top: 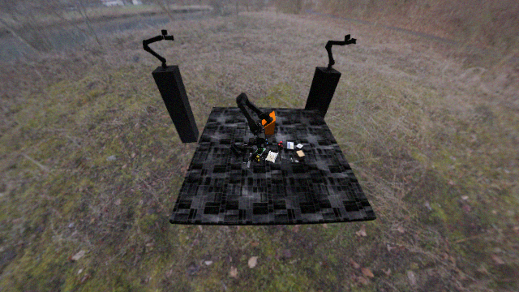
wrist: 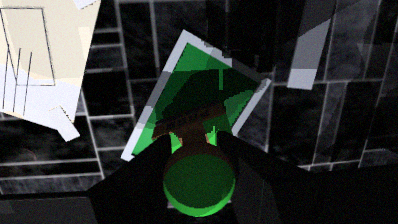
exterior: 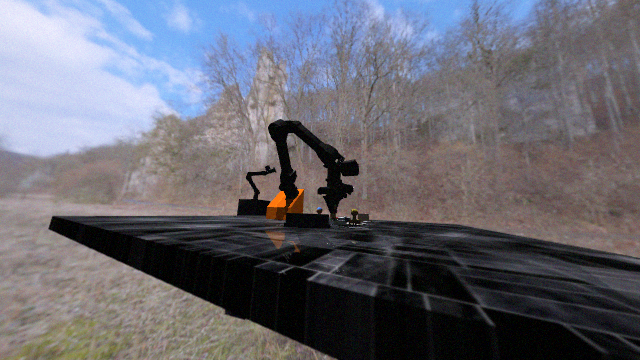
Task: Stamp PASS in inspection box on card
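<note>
My gripper (wrist: pixel 193 141) (exterior: pixel 333 216) is shut on the neck of a stamp, pointing down. The stamp has a round green knob (wrist: pixel 199 182) and a brown block base (wrist: pixel 192 121) with dim, hardly readable lettering. The base is over the lower part of the green ink pad, whose pale rim (wrist: pixel 174 60) is turned at an angle in the wrist view. Whether the base touches the pad cannot be told; its underside is hidden. The cream card (wrist: pixel 67 30) (top: pixel 272 156) lies left of the pad in the wrist view, partly cut off, with thin outlined shapes; no print shows on its visible part.
An orange bin (top: pixel 269 127) (exterior: pixel 276 210) stands by the arm's base. A yellow-knobbed piece (top: pixel 258 157) (exterior: pixel 354 215), a blue knob (exterior: pixel 319 210), a red piece (top: pixel 280 143), a tan block (top: pixel 300 153) and a black box (exterior: pixel 307 220) are nearby. A grey strip (wrist: pixel 302 75) lies right of the pad.
</note>
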Available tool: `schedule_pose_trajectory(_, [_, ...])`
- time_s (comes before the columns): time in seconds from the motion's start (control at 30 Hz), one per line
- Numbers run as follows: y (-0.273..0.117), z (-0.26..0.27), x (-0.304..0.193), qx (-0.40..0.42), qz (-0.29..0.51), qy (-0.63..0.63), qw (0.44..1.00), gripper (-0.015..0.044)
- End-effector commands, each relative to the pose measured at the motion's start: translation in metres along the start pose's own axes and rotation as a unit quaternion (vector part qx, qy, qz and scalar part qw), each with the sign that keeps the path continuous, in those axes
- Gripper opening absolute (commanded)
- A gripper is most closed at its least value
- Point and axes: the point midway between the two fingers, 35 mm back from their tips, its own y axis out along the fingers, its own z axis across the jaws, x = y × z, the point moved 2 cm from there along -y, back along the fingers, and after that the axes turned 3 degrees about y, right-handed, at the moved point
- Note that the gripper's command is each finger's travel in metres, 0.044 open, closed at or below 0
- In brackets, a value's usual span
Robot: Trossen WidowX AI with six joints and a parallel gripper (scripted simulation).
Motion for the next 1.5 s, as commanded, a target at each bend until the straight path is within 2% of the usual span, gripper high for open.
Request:
schedule_pose_trajectory(0.0, [-0.003, 0.000, 0.000, -0.001, 0.000, 0.002, 1.000, 0.0000])
schedule_pose_trajectory(1.2, [-0.053, 0.000, 0.000, 0.000, 0.000, 0.002, 1.000, 0.0000])
schedule_pose_trajectory(1.47, [-0.054, 0.017, 0.011, 0.001, 0.000, -0.107, 0.994, 0.0000])
